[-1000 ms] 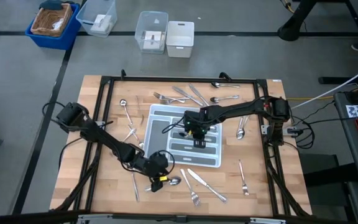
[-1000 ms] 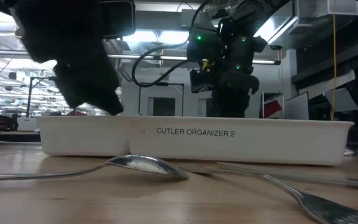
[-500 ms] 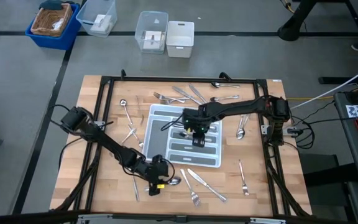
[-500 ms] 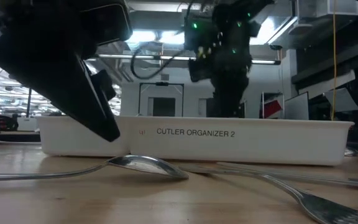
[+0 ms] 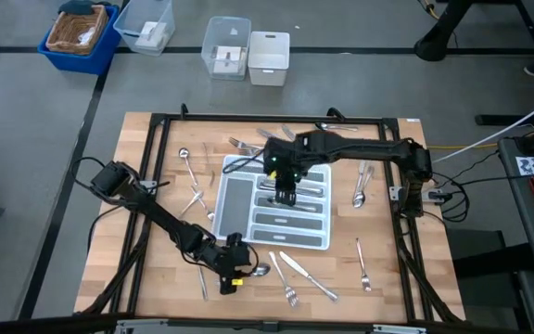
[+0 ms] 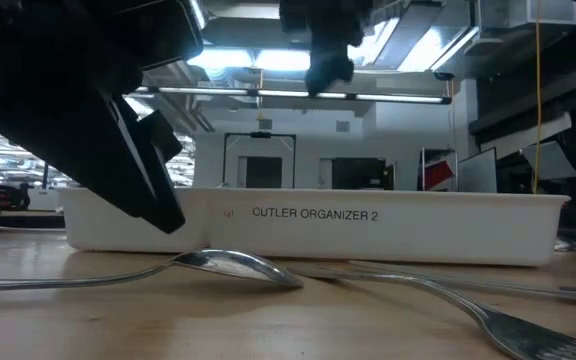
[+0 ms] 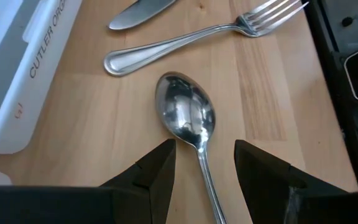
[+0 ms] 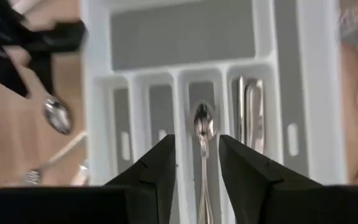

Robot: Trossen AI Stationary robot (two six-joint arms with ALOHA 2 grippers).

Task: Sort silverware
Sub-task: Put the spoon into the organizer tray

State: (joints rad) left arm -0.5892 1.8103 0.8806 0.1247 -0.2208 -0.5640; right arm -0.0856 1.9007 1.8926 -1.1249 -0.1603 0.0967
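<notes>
A white tray with grey compartments lies mid-table, marked CUTLER ORGANIZER 2. One compartment holds a spoon; the one beside it holds more pieces. My right gripper hangs open, high above the tray, holding nothing. Near the table's front edge a spoon lies flat on the wood, bowl down. My left gripper is open and low over it, one finger on each side of its handle, clear of it. Other silverware lies scattered around the tray.
A fork and a knife tip lie just beyond the spoon, close to the tray's near wall. More pieces lie at the right and left. A black frame rings the table. Bins stand beyond the far edge.
My right gripper has risen straight up out of the tray and now hangs high above it; the spoon stays in its compartment. My left gripper has moved toward the table's near edge and sunk over the spoon on the wood, rolling a little.
</notes>
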